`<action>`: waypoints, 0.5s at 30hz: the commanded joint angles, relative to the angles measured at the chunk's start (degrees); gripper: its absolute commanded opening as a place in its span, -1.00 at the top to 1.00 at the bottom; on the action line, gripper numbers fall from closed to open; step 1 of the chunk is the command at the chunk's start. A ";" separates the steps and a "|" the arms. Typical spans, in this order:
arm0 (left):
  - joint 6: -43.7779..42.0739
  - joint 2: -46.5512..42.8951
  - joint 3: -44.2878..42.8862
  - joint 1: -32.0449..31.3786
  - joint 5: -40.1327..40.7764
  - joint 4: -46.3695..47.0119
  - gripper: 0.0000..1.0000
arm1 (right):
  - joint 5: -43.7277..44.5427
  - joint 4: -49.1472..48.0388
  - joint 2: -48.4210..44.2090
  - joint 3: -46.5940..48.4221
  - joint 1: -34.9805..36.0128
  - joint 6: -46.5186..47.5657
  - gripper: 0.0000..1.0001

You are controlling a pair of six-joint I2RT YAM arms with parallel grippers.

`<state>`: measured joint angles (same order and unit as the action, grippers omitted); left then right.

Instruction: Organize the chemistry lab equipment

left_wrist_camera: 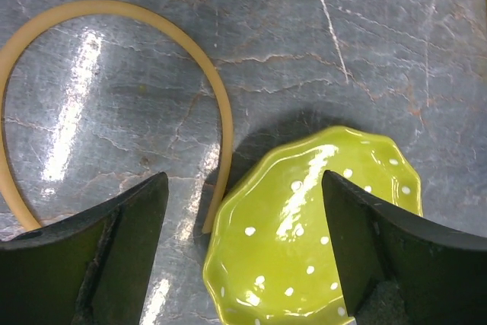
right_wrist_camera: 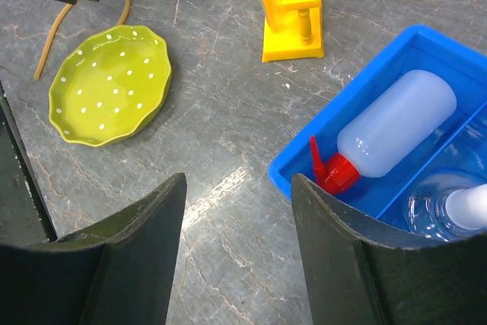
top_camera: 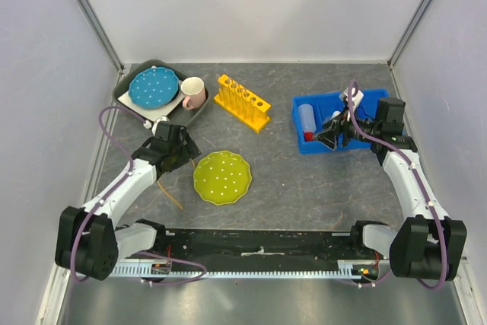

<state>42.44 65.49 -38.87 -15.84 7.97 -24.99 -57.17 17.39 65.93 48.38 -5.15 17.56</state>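
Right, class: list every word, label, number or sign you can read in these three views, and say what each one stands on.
None: no text can be read in any view.
The white squeeze bottle shows a plain side, no label.
The yellow test-tube rack shows no markings.
The yellow-green plate carries only white dots, not writing.
The pink mug is too small to tell whether it bears print.

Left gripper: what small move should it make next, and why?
Probably slide sideways, away from the plate, before lowering. The left gripper is open, and both the tube and the plate's rim lie between its fingers; closing here might catch the plate.
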 commanded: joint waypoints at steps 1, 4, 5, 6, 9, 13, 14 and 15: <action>2.92 3.14 -3.31 0.19 5.30 1.61 -0.65 | -2.68 -1.92 -0.28 0.66 -0.13 0.81 -0.30; 2.39 7.97 -5.41 0.19 5.30 1.00 -0.53 | -2.69 -1.74 -0.01 0.84 -0.21 0.89 -0.31; 2.13 10.24 -5.95 0.10 5.57 0.91 -0.48 | -2.86 -1.66 -0.10 0.84 -0.21 0.89 -0.30; 2.04 11.31 -6.47 0.10 5.83 0.74 -0.47 | -2.86 -1.65 -0.01 0.75 -0.13 0.81 -0.31; 2.13 15.52 -8.41 0.10 7.76 -0.14 -0.32 | -3.04 -1.57 -0.19 0.84 -0.21 0.89 -0.31; 2.21 20.36 -11.04 0.10 9.52 -1.28 -0.28 | -3.30 -1.39 -0.28 0.84 -0.21 0.90 -0.32; 2.13 21.33 -11.66 0.19 9.78 -1.63 -0.28 | -3.56 -1.30 -0.28 0.93 -0.21 0.89 -0.32; 1.95 22.21 -12.36 0.10 9.87 -1.72 -0.27 | -3.57 -1.39 -0.28 0.93 -0.13 0.89 -0.32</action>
<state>43.05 84.77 -47.59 -15.84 13.85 -25.71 -57.74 17.43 65.95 48.38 -5.15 17.56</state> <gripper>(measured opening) 0.640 0.656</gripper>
